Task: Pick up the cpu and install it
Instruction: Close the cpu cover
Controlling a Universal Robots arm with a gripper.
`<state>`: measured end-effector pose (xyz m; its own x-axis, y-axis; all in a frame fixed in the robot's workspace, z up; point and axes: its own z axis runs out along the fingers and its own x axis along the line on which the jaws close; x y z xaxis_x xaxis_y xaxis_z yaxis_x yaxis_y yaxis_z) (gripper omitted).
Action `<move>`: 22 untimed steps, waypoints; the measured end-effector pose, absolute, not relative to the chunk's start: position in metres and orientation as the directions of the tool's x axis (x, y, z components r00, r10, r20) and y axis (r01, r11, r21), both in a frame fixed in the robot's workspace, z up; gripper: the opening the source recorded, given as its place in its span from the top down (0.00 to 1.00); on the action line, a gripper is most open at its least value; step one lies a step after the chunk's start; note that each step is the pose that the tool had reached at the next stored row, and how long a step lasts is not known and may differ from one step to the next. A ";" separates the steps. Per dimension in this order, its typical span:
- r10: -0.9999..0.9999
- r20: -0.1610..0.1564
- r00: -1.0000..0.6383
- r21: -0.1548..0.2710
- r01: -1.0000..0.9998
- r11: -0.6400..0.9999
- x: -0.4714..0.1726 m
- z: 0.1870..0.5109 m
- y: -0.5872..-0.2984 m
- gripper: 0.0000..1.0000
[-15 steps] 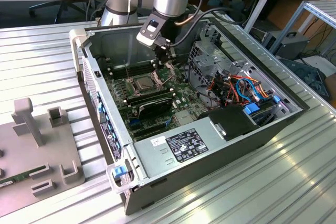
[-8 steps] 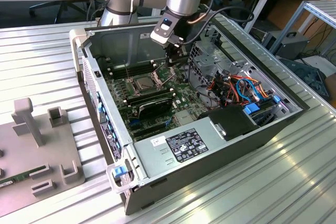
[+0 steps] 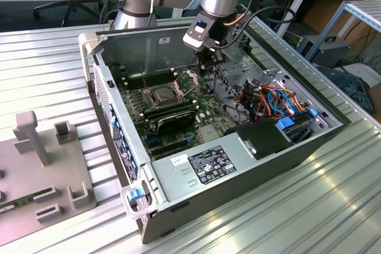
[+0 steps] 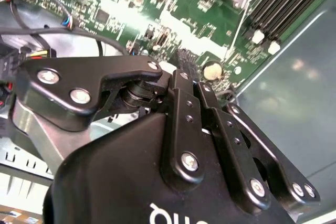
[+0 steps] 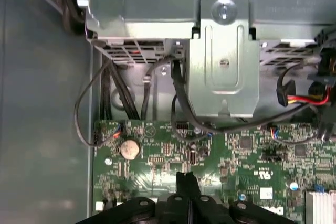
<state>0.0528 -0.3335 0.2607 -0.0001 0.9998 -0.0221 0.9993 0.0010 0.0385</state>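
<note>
One dull grey square, which I take for the cpu [image 3: 162,95], lies flat inside the socket frame [image 3: 150,87] on the green motherboard [image 3: 205,105], though I cannot be certain. The thin hinged plate [image 3: 186,78] stands tipped up, so seating looks done and clamping not yet. Just beside the socket, toward the exterior view's right, the hand [image 3: 209,66] hangs low over the board. Its matte black fingers [image 5: 187,182] are pressed together, with nothing seen between them, near a round silvery coin cell [image 5: 130,149]. The grey sheet-steel case [image 3: 143,46] lies on a ribbed aluminium bench [image 3: 286,218].
</note>
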 end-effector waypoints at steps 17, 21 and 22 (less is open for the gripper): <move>1.000 -0.022 0.000 0.038 0.999 0.001 0.055 0.248 -0.334 0.89; 1.000 -0.023 0.000 0.038 0.999 0.001 0.055 0.245 -0.334 0.89; 1.000 -0.023 0.000 0.038 0.999 0.001 0.055 0.245 -0.334 0.89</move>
<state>0.0546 -0.3336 0.2449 -0.0001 0.9997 -0.0225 0.9993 0.0010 0.0383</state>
